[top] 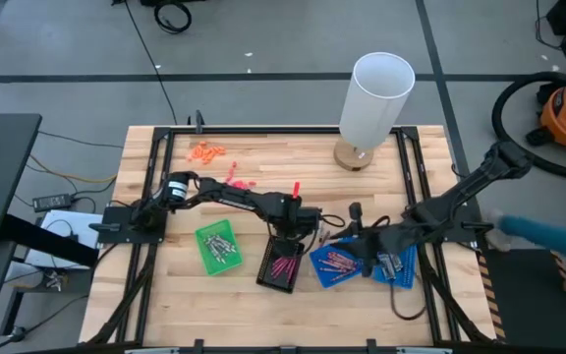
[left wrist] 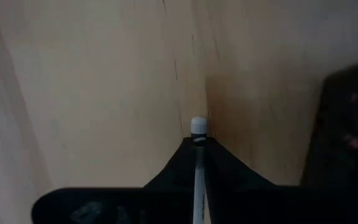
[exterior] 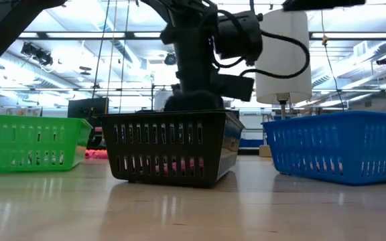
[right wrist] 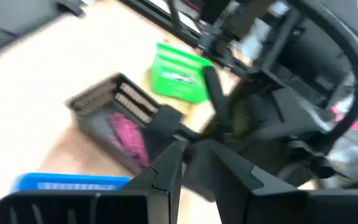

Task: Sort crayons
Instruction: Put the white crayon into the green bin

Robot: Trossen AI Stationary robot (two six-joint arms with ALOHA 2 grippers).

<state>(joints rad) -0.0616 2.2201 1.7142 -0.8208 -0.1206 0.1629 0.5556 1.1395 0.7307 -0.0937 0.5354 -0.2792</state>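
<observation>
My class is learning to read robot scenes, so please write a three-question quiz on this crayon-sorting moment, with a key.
1. True or false: the black tray holds pink crayons.
2. Multiple choice: the fingers of the left gripper are shut on A) a grey crayon, B) an orange bit, C) nothing.
3. Short answer: what colour is the tray under the right gripper?
Key: 1 true; 2 A; 3 blue, the blue tray.
</observation>
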